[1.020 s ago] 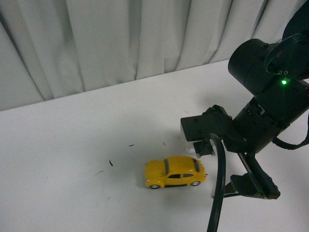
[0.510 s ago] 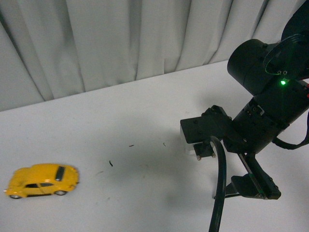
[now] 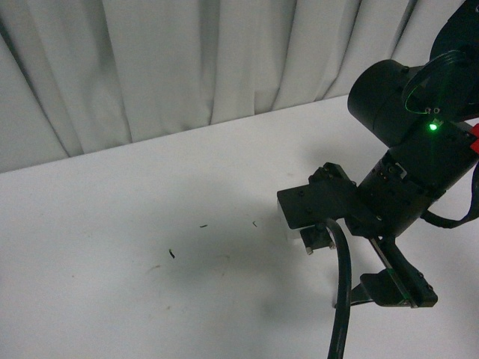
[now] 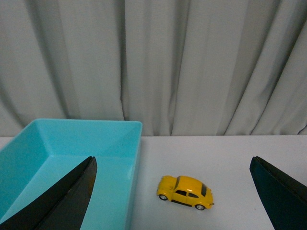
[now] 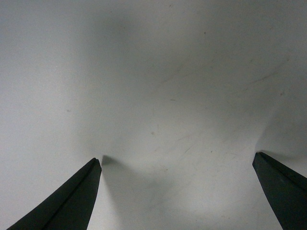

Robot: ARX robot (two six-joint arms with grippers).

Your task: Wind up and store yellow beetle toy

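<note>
The white counter (image 3: pixel 112 224) fills the front view under a grey curtain (image 3: pixel 187 67), with the black right arm (image 3: pixel 412 149) cut off at the right edge. Only the left wrist view shows the teal box (image 4: pixel 72 143), lower left, and the yellow beetle toy (image 4: pixel 185 191) standing just beside it, lower centre. The left gripper (image 4: pixel 172 159) and the right gripper (image 5: pixel 177 157) are both spread wide, only their tips in frame.
</note>
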